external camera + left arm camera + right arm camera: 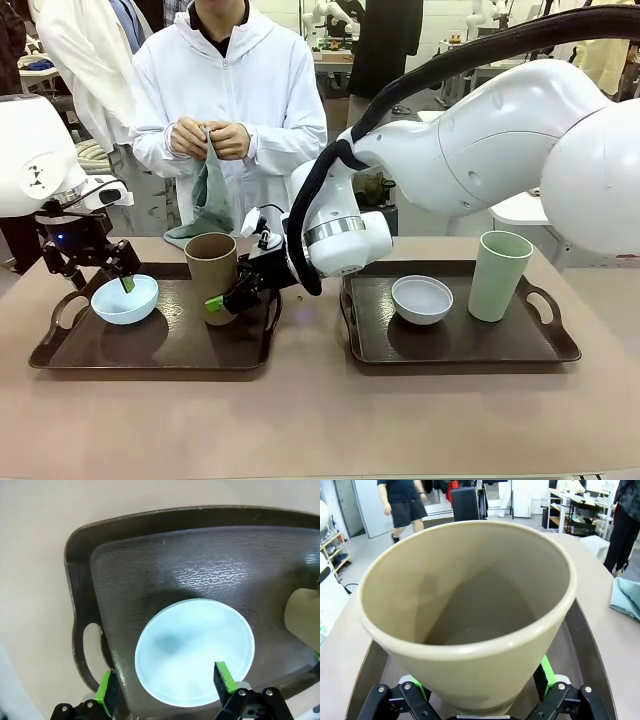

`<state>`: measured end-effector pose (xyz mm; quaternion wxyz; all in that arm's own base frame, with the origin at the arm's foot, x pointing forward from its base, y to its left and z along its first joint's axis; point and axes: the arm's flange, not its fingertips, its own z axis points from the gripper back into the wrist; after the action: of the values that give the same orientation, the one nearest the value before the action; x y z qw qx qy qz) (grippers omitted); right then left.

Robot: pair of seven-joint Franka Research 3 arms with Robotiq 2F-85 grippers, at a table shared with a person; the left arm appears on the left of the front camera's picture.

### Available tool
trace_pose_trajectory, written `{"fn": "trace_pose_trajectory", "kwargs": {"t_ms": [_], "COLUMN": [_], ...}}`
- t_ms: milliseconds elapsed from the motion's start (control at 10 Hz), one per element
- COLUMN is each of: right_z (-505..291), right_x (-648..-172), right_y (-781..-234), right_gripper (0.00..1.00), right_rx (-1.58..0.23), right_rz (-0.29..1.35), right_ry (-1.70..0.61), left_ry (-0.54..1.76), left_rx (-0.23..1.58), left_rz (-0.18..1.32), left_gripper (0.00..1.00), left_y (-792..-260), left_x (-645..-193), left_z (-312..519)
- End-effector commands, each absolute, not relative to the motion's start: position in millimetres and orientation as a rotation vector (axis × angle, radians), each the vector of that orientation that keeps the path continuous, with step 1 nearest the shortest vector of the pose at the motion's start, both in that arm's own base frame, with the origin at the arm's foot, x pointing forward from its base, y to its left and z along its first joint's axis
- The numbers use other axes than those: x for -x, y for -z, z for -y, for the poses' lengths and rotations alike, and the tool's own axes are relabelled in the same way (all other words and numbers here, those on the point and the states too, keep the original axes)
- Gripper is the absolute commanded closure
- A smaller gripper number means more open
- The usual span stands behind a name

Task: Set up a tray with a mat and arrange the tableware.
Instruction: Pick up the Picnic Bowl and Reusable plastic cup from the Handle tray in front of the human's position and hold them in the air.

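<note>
**Both grippers wide open**

Left gripper (166,680) is spread across the light blue bowl (125,300)'s rim. Right gripper (481,680) gapes around the brown tumbler (210,265)'s base. I'm guessing they're emptying the left tray (150,362) for the mat (210,195) the person holds.

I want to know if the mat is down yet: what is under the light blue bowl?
The light blue bowl sits on the dark tray's bare textured floor; no mat shows around it. The patch directly beneath the bowl is covered.

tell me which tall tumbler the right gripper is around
The tall brown tumbler on the left tray, its base inside the right gripper; the pale green tumbler stands apart.
</note>
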<state>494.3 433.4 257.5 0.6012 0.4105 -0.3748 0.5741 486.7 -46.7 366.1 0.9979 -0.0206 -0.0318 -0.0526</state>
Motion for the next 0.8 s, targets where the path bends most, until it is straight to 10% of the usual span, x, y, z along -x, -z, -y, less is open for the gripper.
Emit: {"fn": "trace_pose_trajectory", "kwargs": {"t_ms": [0,400,500,600,700], "right_z": [-437.0,-435.3,-434.1,-433.8,-433.7], "right_x": [-499.5,-501.4,-500.8,-500.0,-499.6], "right_y": [-255.3,-255.6,-255.4,-255.8,-255.6], "right_gripper": [0.0,0.0,0.59,0.6,1.0], "right_rx": [-0.931,-0.936,-0.943,-0.94,-0.944], "right_rz": [0.879,0.902,0.911,0.917,0.913], "right_ry": [-1.318,-1.328,-1.34,-1.341,-1.356], "left_ry": [0.074,0.055,0.054,0.052,0.053], "left_rx": [0.045,0.07,0.08,0.086,0.089], "left_rz": [0.057,0.04,0.04,0.048,0.048], "left_gripper": [0.0,0.0,0.53,0.53,1.0], "left_y": [-358.8,-344.5,-343.5,-345.7,-347.8], "left_x": [-497.8,-507.3,-507.9,-506.9,-506.2], "left_z": [42.1,31.5,31.3,31.2,31.0]}}
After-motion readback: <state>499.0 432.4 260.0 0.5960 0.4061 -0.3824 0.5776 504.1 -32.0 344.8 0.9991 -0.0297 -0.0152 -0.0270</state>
